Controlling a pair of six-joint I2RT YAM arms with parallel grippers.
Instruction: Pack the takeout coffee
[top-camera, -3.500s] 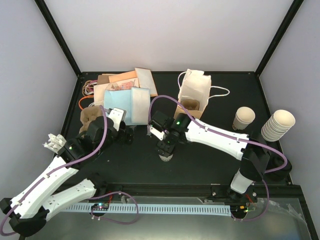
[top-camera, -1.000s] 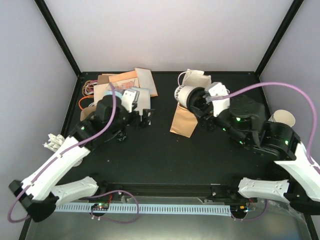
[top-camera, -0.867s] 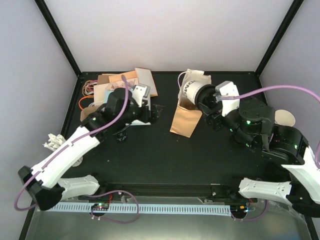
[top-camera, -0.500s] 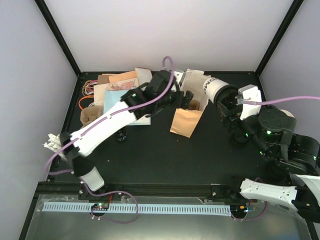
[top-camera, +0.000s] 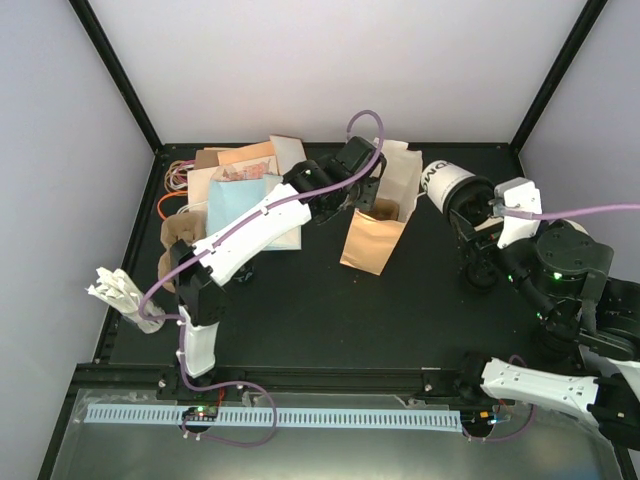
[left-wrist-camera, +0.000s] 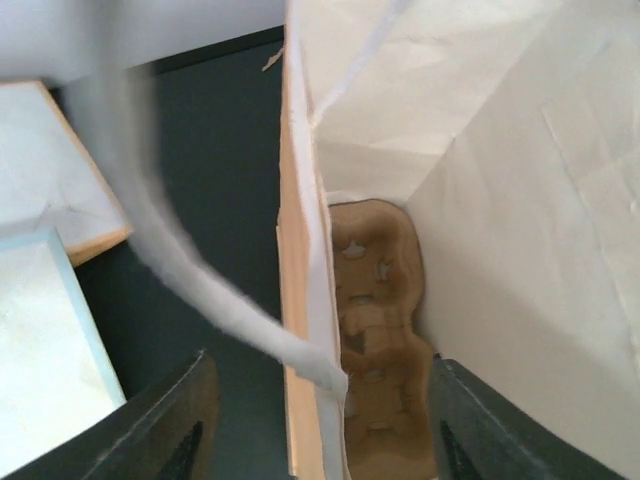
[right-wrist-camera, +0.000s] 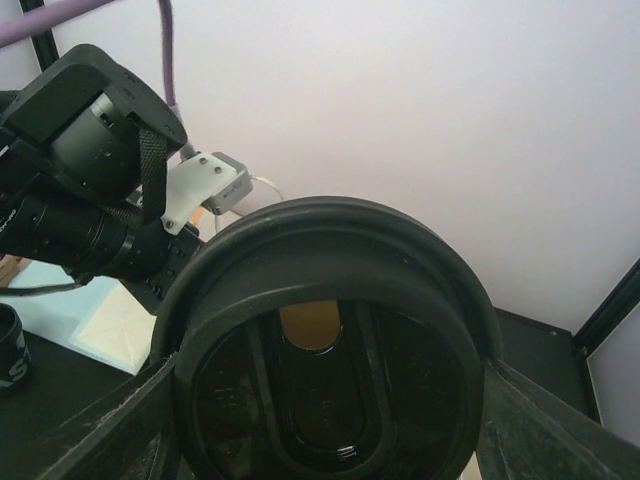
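Observation:
My right gripper (top-camera: 480, 205) is shut on the takeout coffee (top-camera: 447, 184), a white cup with black lettering. It is held tilted in the air, just right of the paper bag (top-camera: 372, 245). In the right wrist view its black lid (right-wrist-camera: 330, 350) fills the space between my fingers (right-wrist-camera: 150, 420). My left gripper (top-camera: 368, 193) reaches over the bag's open top. Its jaws stand apart on either side of the bag's left wall (left-wrist-camera: 305, 350), not touching it, and the white handle cord (left-wrist-camera: 200, 290) crosses in front. A brown cup carrier (left-wrist-camera: 378, 330) lies inside the bag.
Envelopes and papers (top-camera: 245, 190) are piled at the back left, with orange and white cords (top-camera: 175, 180) beside them. A brown cardboard carrier (top-camera: 172, 240) and a cup of white utensils are at the left. A small black object (right-wrist-camera: 8, 345) stands on the table.
The left arm swung from the envelope pile over to the bag's top and its jaws narrowed around the left wall. The right arm drew the cup rightward, away from the bag mouth.

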